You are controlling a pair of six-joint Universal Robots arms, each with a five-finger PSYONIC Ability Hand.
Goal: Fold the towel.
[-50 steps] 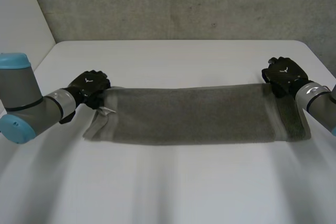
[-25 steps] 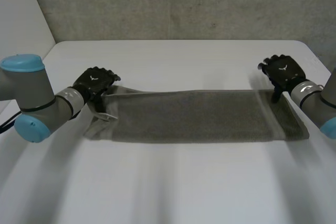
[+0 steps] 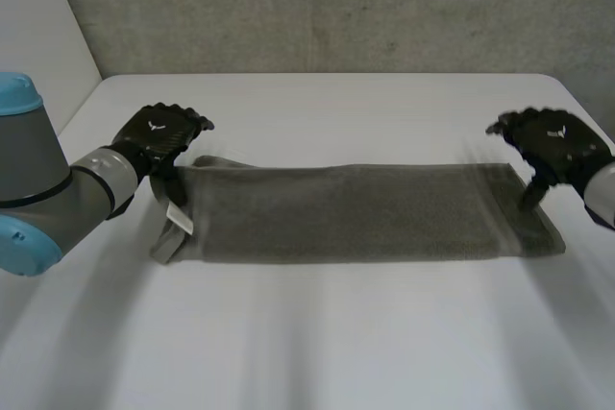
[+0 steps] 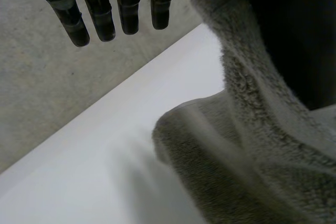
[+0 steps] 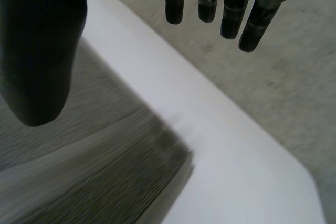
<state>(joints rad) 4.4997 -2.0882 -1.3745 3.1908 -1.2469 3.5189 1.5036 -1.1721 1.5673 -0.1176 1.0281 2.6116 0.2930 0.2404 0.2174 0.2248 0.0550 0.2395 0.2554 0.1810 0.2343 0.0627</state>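
Towel [image 3: 346,210], a long grey strip, lies flat across the middle of the white table [image 3: 317,333], its long axis running from hand to hand. The left hand [image 3: 159,136] is at its far left corner and the right hand [image 3: 555,146] over its far right corner. Both have straight fingers, gripping nothing.

Soft, even light falls on my flat white counter [image 3: 317,333]; the long grey terry towel [image 3: 346,213] shadows it faintly.

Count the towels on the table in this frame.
1. The grey towel lies as one long strip across the white table, one end by the left hand, the other by the right hand. Its layers could hide another cloth.
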